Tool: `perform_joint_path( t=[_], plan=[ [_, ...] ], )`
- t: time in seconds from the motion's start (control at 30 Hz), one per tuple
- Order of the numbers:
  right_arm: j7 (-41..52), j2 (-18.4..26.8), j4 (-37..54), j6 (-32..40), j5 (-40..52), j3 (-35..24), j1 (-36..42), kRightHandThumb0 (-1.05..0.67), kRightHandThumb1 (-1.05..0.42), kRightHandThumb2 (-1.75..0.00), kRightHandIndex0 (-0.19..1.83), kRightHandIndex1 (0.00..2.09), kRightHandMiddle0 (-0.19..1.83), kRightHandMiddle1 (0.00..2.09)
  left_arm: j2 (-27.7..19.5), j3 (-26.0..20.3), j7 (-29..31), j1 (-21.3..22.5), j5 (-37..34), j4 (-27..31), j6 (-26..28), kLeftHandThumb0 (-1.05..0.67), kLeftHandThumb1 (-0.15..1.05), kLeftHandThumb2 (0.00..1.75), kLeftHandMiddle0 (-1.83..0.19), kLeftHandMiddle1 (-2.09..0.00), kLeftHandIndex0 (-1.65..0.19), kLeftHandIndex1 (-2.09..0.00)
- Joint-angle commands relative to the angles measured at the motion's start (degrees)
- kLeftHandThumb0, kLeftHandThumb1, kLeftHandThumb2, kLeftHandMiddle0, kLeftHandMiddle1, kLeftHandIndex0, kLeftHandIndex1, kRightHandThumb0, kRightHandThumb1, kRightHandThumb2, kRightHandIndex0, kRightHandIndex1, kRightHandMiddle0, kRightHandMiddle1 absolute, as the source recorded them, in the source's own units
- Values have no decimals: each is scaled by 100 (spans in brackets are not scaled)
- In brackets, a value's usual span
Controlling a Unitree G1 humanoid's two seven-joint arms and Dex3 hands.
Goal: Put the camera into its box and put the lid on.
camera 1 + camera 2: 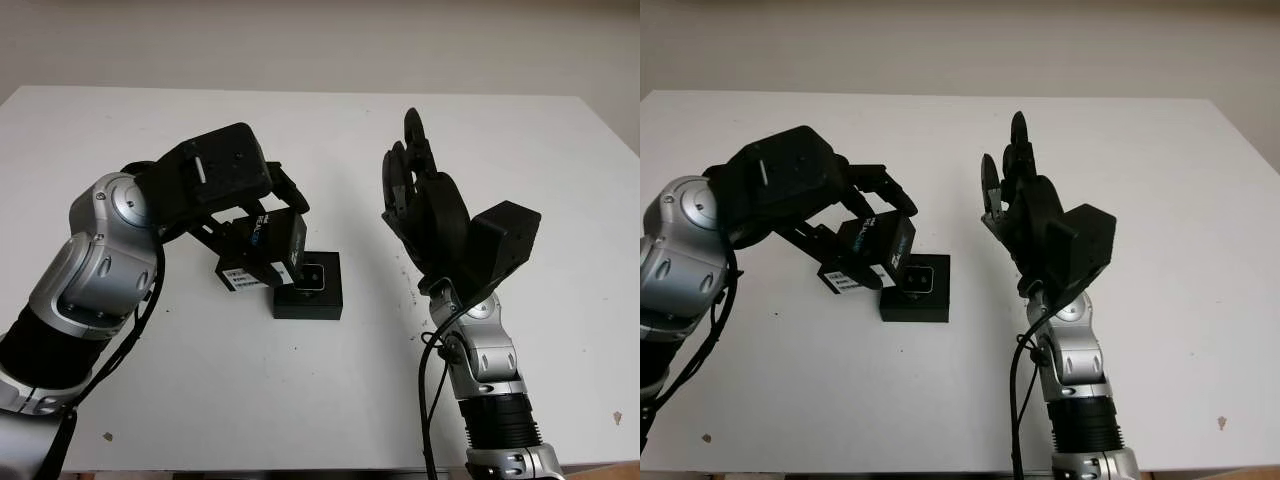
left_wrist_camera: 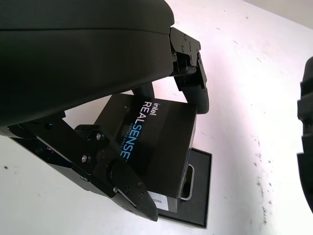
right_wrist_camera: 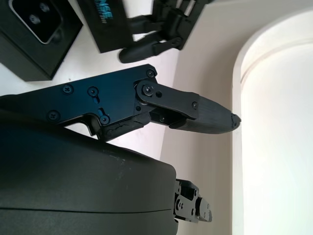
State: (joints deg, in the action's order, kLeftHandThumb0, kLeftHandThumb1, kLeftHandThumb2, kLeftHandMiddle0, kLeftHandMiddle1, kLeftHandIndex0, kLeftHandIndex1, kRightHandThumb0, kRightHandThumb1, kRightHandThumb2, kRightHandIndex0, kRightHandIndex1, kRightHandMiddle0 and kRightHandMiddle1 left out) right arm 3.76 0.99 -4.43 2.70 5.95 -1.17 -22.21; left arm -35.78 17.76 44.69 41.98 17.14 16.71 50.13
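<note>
At frame centre, the black lid [image 1: 262,248] hangs tilted in the left hand [image 1: 225,180], its fingers clamped on it, just over the open box [image 1: 310,288], where the camera [image 1: 313,275] already sits. Squaring the lid flat over the box looks key. The right hand [image 1: 425,195] waits open, centre right.

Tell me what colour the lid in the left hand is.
Black lid, white and blue lettering; clearest in left wrist view.

Soft, even light fell from above. The white table [image 1: 520,180] looked bright, with faint shadows beneath the black box [image 1: 310,290]. Toward 3 o'clock, the right wrist view was washed out by glare.
</note>
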Motion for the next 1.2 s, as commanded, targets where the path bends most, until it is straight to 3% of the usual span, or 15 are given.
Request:
perform_joint_path(
  t=[0.0,0.2,0.43,0.7,1.17],
  plan=[
    [-46,-50,117,-135,-13,-24,-72,-77,-105,-70,-19,0,-19,0,19,70,-46,187,-10,-9,-2,-16,95,5,-34,-160,-28,-155],
    [-196,-172,98,-243,13,-83,-169,-80,-105,-74,-19,0,-19,0,71,218,-142,203,31,-85,-173,-15,93,5,-30,-149,-29,-156],
    [-131,-160,104,-108,204,-207,-310,-81,-105,-72,-19,0,-19,0,168,229,-206,123,-30,-139,-290,-13,95,6,-38,-166,-28,-166],
    [-123,-168,111,-167,153,-192,-234,-78,-105,-70,-19,0,-19,0,353,170,-496,-145,-54,-99,-550,-11,96,6,-35,-165,-27,-166],
    [-47,-119,101,-268,75,-183,-199,-78,-105,-69,-19,0,-19,0,628,378,-773,-190,97,-84,13,-7,95,5,-38,-173,-26,-167]
  ],
)
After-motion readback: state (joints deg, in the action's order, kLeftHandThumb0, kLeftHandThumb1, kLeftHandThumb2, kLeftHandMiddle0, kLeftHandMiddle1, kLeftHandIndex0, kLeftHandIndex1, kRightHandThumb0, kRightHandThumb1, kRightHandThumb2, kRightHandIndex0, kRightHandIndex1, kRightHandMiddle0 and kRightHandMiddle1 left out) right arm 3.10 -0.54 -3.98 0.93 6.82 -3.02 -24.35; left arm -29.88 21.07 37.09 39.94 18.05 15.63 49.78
